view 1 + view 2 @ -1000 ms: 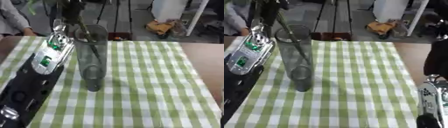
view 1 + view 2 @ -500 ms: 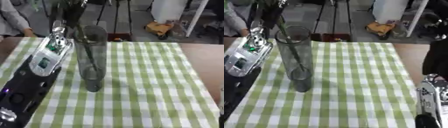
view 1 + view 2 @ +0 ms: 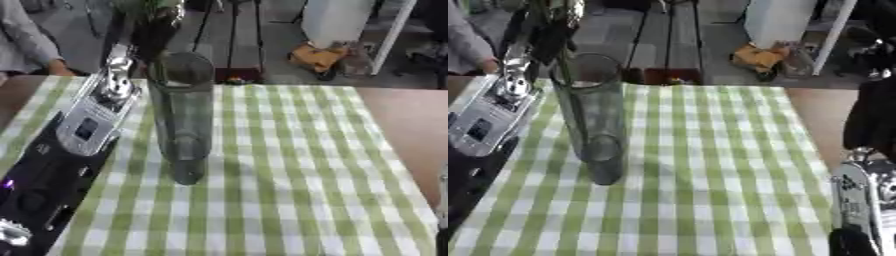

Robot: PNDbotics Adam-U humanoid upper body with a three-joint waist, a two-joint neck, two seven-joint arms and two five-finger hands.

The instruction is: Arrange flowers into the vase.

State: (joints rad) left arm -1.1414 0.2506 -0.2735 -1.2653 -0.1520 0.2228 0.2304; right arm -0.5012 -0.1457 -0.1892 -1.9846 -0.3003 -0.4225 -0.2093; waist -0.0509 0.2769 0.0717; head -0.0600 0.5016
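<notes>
While your left arm reached up along the left side of the counter (image 3: 411,125), its left robot hand (image 3: 551,20) sat just above the far rim of the vase (image 3: 182,120). The fingers looked curled round a thin green flower stem (image 3: 563,75), though blur hid the exact grip. The stem ran down from the hand into the mouth of the vase, and some green foliage showed blurred at the top edge of the left view.

The vase was a tall, clear glass cylinder standing upright on the green checked cloth (image 3: 289,170), left of centre. You should have judged it fragile and top-heavy: being narrow and tall, it would tip if the hand or forearm nudged its rim. The stem looked light, slender and bendable, so holding it high left the lower end free to swing; a hold nearer the middle would have steered it better.

Your right robot hand (image 3: 872,125) hung at the right edge, well apart from the vase. It was dark and blurred, so whether it was open could not be told.

Your own left forearm lay just beside the vase and was the nearest thing in the way. A person's sleeve (image 3: 26,40) showed at the far left, touching nothing.
</notes>
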